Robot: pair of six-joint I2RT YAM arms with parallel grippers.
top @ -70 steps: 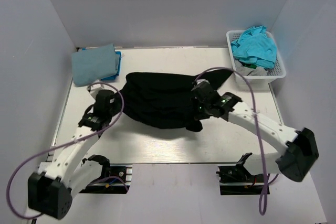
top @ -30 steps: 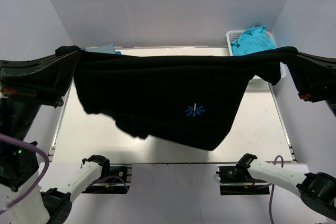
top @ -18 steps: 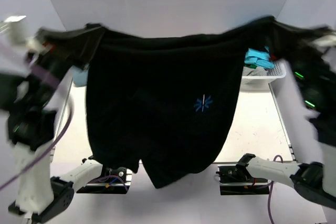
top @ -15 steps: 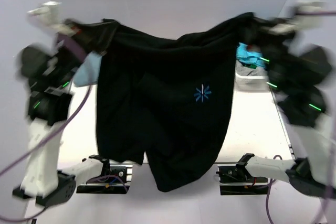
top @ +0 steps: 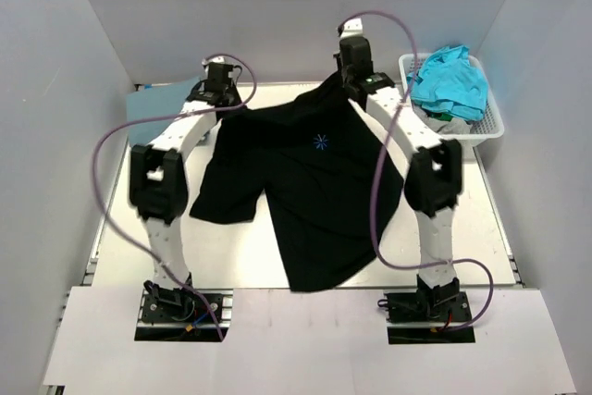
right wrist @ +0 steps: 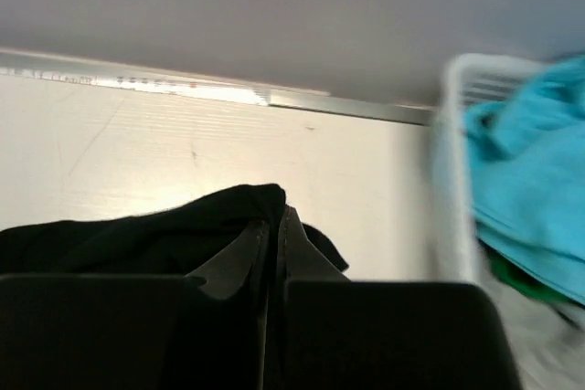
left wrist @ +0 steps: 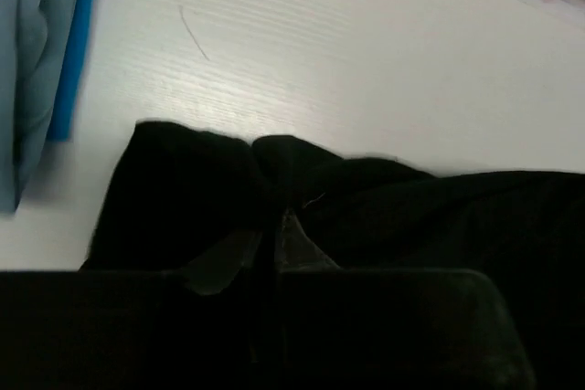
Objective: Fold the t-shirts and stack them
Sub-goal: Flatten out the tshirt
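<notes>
The large black cloth t-shirt [top: 314, 191] lies spread on the white table [top: 453, 219], collar toward the far edge, its hem and one sleeve rumpled; no fold is made in it yet. The left gripper [left wrist: 267, 242] is pinched onto one shoulder; the right gripper [right wrist: 274, 242] likewise onto the other. A folded dusty light blue t-shirt [top: 159, 102] sits at the far left corner, seemingly the stack's start; bright turquoise t-shirts [top: 450, 80] wait in the white slotted plastic basket [top: 495, 129], so most of the work remains.
</notes>
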